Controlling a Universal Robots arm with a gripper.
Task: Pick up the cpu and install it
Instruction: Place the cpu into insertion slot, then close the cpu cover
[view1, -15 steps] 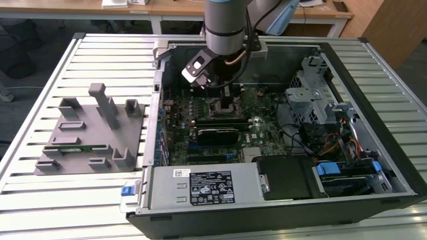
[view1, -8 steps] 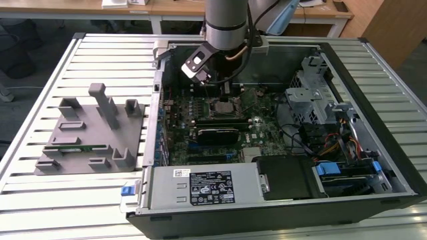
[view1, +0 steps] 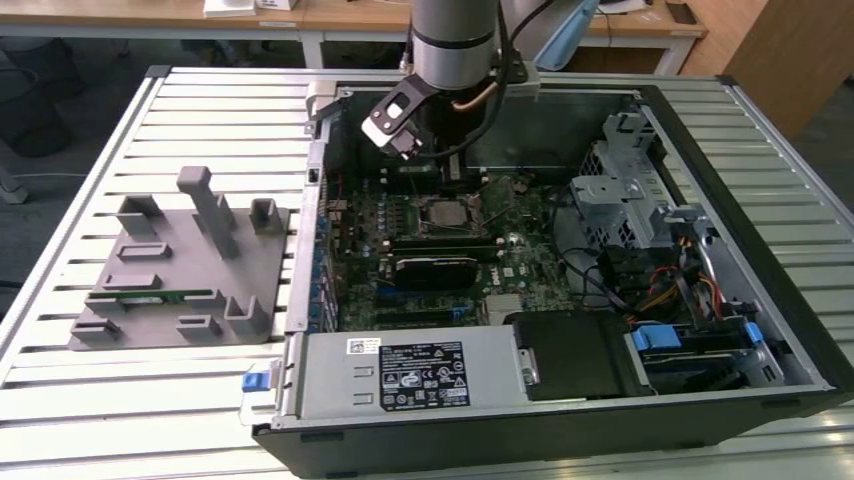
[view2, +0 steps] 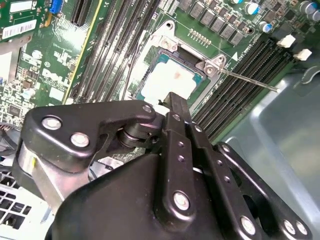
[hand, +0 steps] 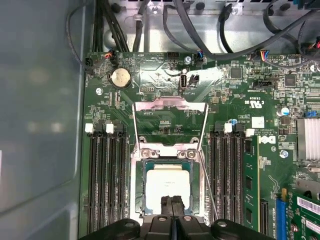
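The cpu (hand: 167, 181), a small square chip with a silvery-white top, lies flat in the motherboard socket (hand: 169, 165); the second wrist view shows the cpu (view2: 167, 80) there too. My gripper (hand: 172, 204) hangs just over the chip's near edge, its two black fingers pressed together with nothing between them. In the second wrist view the gripper (view2: 173, 100) tip ends right at the chip's rim. The socket's metal load plate (hand: 170, 107) stands flipped open. In the exterior view the arm (view1: 454, 50) reaches down into the open computer case over the socket (view1: 441, 213).
Black memory slots (hand: 107, 185) flank the socket on both sides, and a thin lever (hand: 207, 190) runs beside it. Cables (hand: 200, 30) cross the case wall. On the exterior view's left a grey fixture plate (view1: 174, 270) carries a green memory stick (view1: 160, 295).
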